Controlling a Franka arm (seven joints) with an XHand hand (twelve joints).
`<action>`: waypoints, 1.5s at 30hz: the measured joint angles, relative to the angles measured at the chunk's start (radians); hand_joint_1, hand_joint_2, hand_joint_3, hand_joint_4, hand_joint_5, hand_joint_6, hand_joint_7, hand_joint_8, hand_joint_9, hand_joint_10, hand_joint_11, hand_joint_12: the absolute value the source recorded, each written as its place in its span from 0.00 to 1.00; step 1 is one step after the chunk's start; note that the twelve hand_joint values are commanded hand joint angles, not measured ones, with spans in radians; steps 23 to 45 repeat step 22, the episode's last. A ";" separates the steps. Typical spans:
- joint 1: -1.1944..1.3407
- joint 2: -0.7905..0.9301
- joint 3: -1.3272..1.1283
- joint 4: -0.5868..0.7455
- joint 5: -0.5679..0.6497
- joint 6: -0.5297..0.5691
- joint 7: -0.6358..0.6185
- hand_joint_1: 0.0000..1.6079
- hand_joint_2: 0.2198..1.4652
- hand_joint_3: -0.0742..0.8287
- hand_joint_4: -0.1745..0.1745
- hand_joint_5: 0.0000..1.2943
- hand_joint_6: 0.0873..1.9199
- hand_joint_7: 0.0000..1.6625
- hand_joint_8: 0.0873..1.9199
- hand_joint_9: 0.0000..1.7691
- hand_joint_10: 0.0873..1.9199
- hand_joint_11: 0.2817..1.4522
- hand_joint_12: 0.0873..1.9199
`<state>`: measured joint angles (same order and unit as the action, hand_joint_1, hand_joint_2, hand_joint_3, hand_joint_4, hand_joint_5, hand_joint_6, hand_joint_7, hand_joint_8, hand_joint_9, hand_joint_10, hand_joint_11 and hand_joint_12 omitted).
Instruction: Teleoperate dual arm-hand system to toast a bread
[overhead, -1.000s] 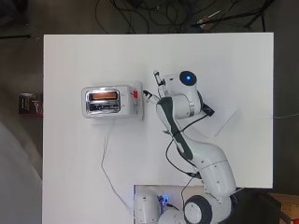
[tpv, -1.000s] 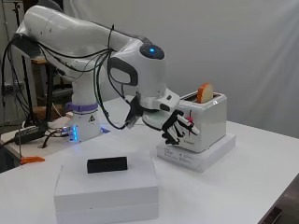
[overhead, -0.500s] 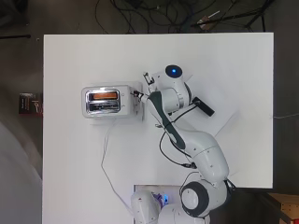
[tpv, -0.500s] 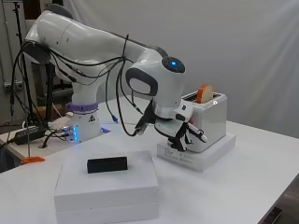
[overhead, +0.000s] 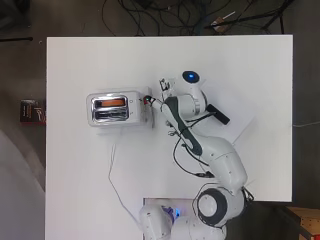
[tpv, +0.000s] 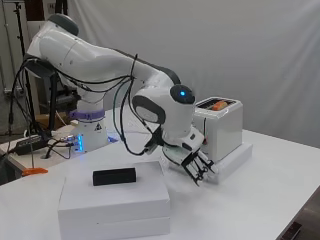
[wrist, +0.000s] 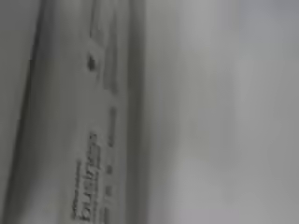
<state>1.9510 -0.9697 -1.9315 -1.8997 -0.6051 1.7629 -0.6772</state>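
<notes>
A silver toaster (overhead: 117, 109) (tpv: 222, 131) stands on a flat white base (tpv: 239, 159). A slice of bread (overhead: 110, 102) (tpv: 219, 105) sits low in its far slot, with only the brown top edge showing. The hand (tpv: 196, 167) (overhead: 154, 101) is at the toaster's control end, down by the base. Its black fingers (tpv: 202, 173) point downward, fairly straight, and hold nothing. The wrist view shows only a blurred close white surface with print (wrist: 93, 154).
A white box (tpv: 112, 200) with a black block (tpv: 114, 176) on top stands in front of the arm. The toaster's cord (overhead: 114, 165) runs back toward the arm's base. Cables and a lit unit (tpv: 75, 142) lie by the base.
The hand has gone down along the toaster's control end, from slot height to near the base. The bread, which stuck up high from the slot, now sits sunk in it.
</notes>
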 joint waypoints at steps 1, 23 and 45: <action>-0.018 0.006 0.050 0.002 -0.008 -0.001 -0.010 0.00 0.73 0.08 0.46 0.19 0.00 0.23 0.00 0.29 0.04 0.17 0.00; -0.457 0.062 0.907 -0.074 -0.093 -0.316 0.103 0.00 0.73 0.09 0.23 0.12 0.00 0.13 0.00 0.17 0.00 0.08 0.00; -0.457 0.062 0.907 -0.074 -0.093 -0.316 0.103 0.00 0.73 0.09 0.23 0.12 0.00 0.13 0.00 0.17 0.00 0.08 0.00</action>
